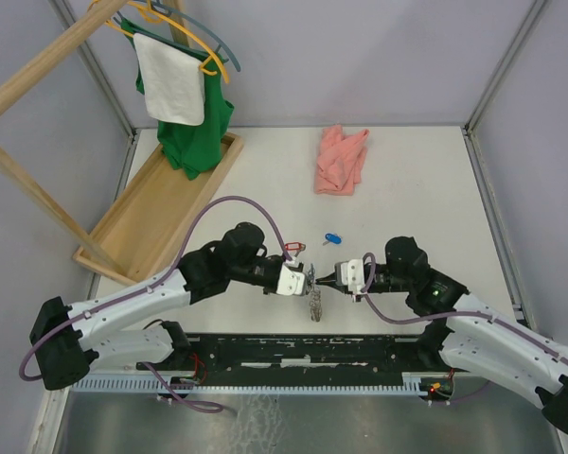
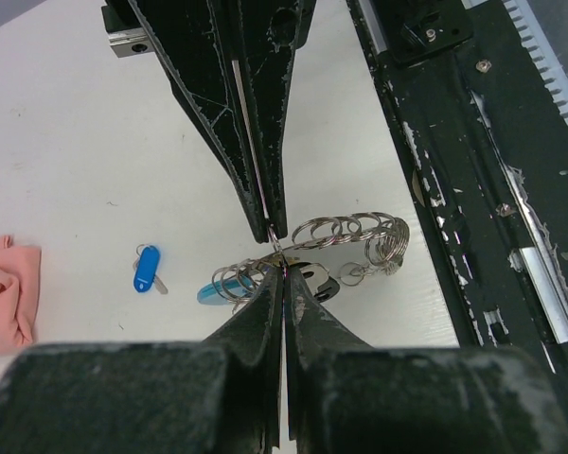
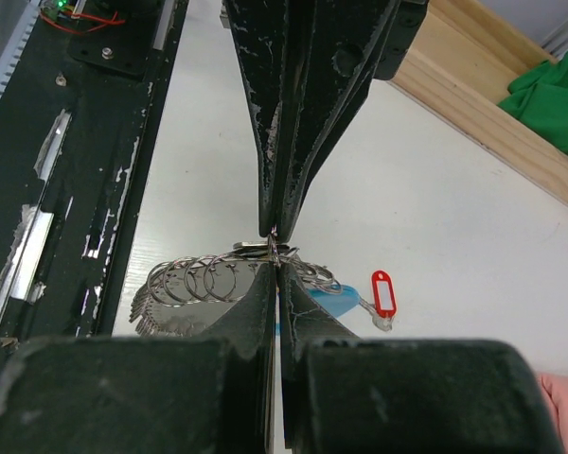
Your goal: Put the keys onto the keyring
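The keyring (image 1: 314, 301), a loop of many small silver rings with a light-blue tag (image 2: 211, 293), hangs between my two grippers well above the table near the front edge. My left gripper (image 1: 304, 280) is shut on a ring of it from the left, and its tips (image 2: 283, 271) pinch the metal. My right gripper (image 1: 328, 278) is shut on it from the right, tip to tip with the left one (image 3: 276, 263). A red-tagged key (image 1: 294, 248) lies on the table just behind the grippers and also shows in the right wrist view (image 3: 383, 295). A blue-tagged key (image 1: 332, 238) lies farther back, seen too in the left wrist view (image 2: 147, 270).
A pink cloth (image 1: 341, 159) lies at the back centre. A wooden tray (image 1: 161, 213) sits at the left under a wooden rack with hangers holding a green garment (image 1: 201, 132) and a white towel (image 1: 170, 80). The black base rail (image 1: 312, 352) runs along the near edge.
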Motion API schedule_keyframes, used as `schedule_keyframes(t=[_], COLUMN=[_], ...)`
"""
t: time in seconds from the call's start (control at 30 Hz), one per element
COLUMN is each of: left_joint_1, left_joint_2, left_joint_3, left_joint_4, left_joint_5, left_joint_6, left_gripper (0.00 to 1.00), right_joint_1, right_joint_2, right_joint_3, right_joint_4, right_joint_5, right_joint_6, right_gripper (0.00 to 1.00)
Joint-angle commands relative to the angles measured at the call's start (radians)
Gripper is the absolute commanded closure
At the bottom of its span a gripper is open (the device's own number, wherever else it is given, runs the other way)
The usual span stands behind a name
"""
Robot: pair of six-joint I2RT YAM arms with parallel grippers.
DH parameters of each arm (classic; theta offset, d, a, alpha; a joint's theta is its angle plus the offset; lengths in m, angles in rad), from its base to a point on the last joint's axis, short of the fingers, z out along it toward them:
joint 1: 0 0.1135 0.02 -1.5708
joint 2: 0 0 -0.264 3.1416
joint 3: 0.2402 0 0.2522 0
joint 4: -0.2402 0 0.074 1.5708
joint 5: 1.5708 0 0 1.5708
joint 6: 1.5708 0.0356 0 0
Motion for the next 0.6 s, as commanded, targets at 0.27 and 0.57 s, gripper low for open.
schedule_keyframes(t=[0.27, 0.57], left_joint_1=[-0.009, -0.006], left_joint_2=[0.02, 0.066], left_joint_3=[0.132, 0.145], left_joint_4=[0.069, 0.057], left_joint_5=[0.126, 0.149], left_joint_6=[0.002, -0.042], left_gripper=[0.97, 0.97], right_joint_1=[0.014, 0.035], right_joint_2=[0.089, 0.108], right_joint_3=[0.13, 0.15], right_joint_4=[-0.167, -0.179], right_joint_5=[-0.011, 0.002], right_joint_6=[-0.143, -0.192], right_gripper=[0.99, 0.99])
